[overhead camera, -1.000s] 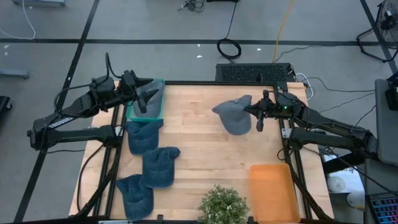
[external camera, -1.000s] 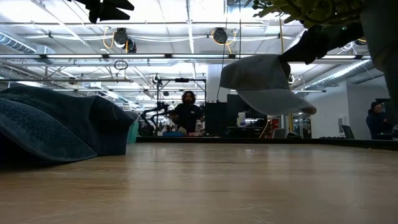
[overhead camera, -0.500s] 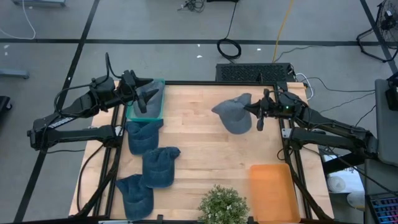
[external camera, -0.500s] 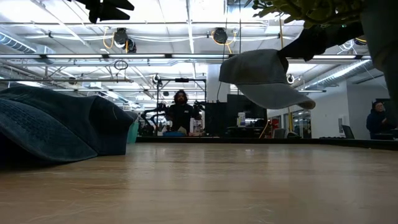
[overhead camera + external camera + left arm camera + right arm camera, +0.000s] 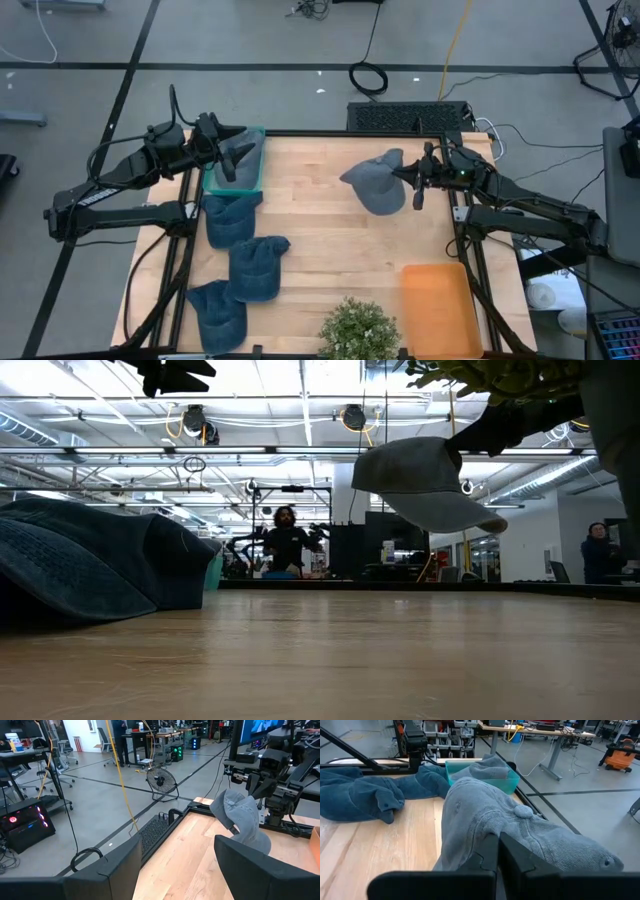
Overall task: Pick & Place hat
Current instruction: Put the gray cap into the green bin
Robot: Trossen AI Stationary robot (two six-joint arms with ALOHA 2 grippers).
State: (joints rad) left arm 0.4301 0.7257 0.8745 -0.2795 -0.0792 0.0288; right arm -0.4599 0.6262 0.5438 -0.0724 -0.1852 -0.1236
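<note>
My right jaws (image 5: 418, 186), clenched on the grey corduroy cap (image 5: 376, 183), should carry it level toward the teal plastic bin (image 5: 238, 162) at nine o'clock, clear of the wooden bench (image 5: 330, 255).

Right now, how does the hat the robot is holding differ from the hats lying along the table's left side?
The held hat is paler grey; the three hats on the table are darker blue. It hangs above the wood in the right gripper; they lie flat in a row. All look like soft caps.
</note>
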